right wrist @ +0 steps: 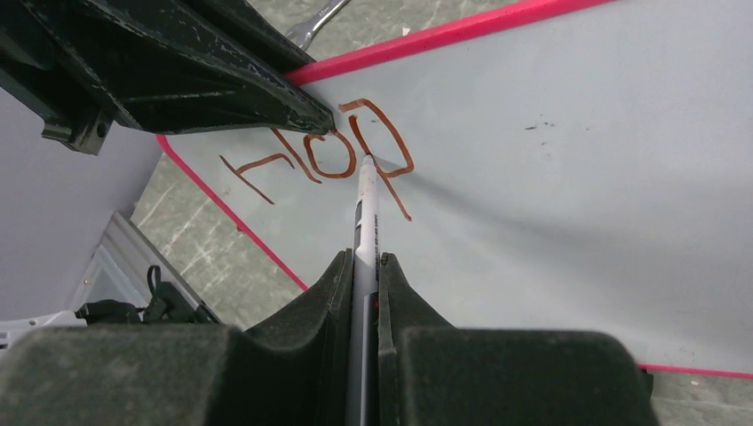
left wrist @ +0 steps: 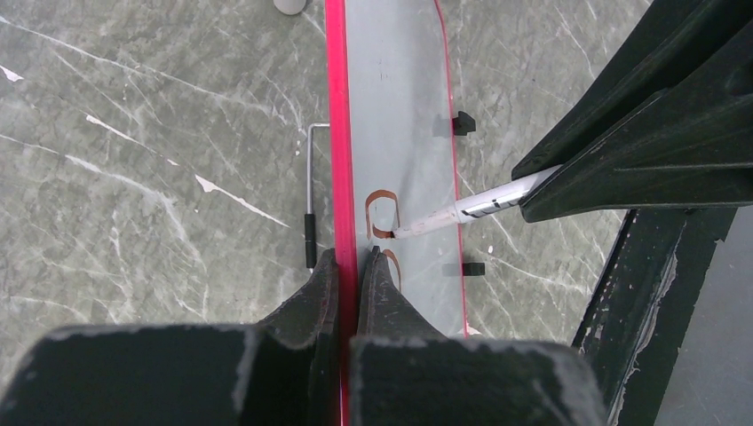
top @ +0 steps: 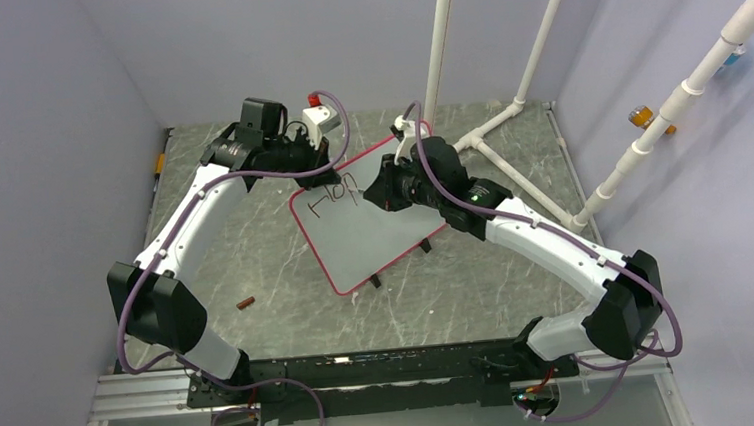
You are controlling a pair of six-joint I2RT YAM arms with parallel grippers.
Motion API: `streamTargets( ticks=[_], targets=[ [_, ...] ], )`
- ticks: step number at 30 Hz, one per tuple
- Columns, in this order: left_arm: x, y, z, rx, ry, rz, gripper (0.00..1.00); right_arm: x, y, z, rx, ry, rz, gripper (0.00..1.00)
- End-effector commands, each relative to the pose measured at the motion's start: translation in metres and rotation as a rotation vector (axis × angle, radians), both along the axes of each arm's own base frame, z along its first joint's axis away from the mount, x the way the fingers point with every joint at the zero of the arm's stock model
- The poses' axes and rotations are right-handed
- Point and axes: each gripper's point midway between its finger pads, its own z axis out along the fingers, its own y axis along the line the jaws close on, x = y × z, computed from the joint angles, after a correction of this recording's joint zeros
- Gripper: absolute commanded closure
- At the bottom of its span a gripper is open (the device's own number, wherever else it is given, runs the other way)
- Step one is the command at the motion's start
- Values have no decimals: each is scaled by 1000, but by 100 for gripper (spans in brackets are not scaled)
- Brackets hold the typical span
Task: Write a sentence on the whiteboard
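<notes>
Marker (right wrist: 367, 209) sat clenched in the right gripper (right wrist: 364, 264), tip at the writing's (right wrist: 324, 155) end — blank board (right wrist: 577, 177) lay beyond it along the line — left gripper (left wrist: 348, 264) pinching the frame (left wrist: 336, 133).

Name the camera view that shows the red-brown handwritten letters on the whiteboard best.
Right wrist view: the red-brown handwritten letters sit large and sharp, reading about "Hop", on the pale grey pink-framed whiteboard. Top external shows them tiny. Left wrist sees the board nearly edge-on, only foreshortened loops.
</notes>
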Motion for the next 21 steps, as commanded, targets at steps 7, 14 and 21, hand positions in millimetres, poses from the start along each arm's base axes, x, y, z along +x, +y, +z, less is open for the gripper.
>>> streamTargets(
  ticks=[7,14,21],
  targets=[
    [1,6,-4,81,-90,-31,100,12,-15,53,46,-152,-69,100],
    [1,7,-4,81,-93,-30,100,15,-22,48,29,-148,-87,100],
    [0,6,-3,79,-92,-33,100,15,-24,39,20,-132,-93,100]
  ],
)
